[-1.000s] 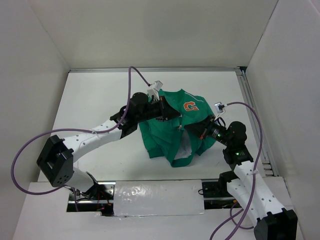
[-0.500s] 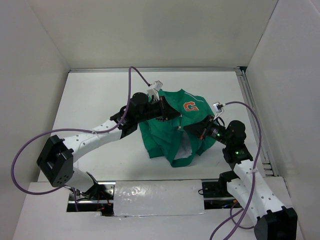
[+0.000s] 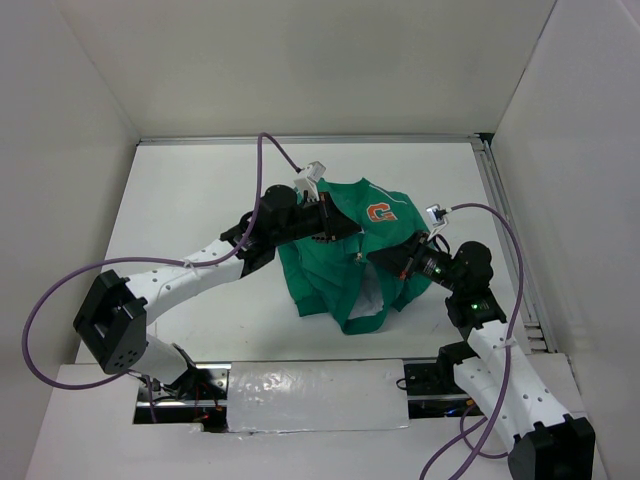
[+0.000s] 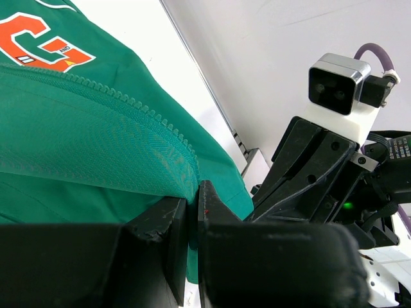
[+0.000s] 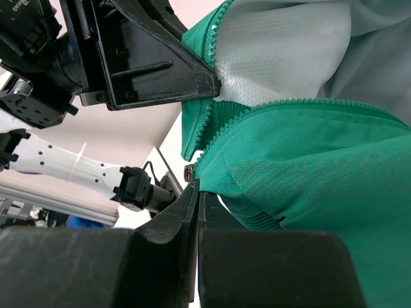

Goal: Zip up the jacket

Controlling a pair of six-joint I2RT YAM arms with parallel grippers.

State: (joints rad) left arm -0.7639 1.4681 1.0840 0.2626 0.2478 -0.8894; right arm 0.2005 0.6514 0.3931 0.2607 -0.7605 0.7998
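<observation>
Grips zipper edge (image 4: pixel 131 102) with left gripper (image 4: pixel 194 212) | pinches other edge with right gripper (image 5: pixel 196 192) | holds jacket (image 3: pixel 345 270) at middle of worktop (image 3: pixel 200 200), barely shifted lately | zipping not begun

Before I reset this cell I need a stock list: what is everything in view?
jacket: one, green, bunched mid-table, front open
G patch: one, orange, jacket chest
lining: one, pale grey-white, inside open front
zipper teeth: two rows, green, front edges
table: one, white, under jacket
silver sheet: one, silver, table's near edge
cables: two, purple, along arms
left gripper: one, black, shut on jacket's zipper edge
right gripper: one, black, shut on jacket's other front edge
</observation>
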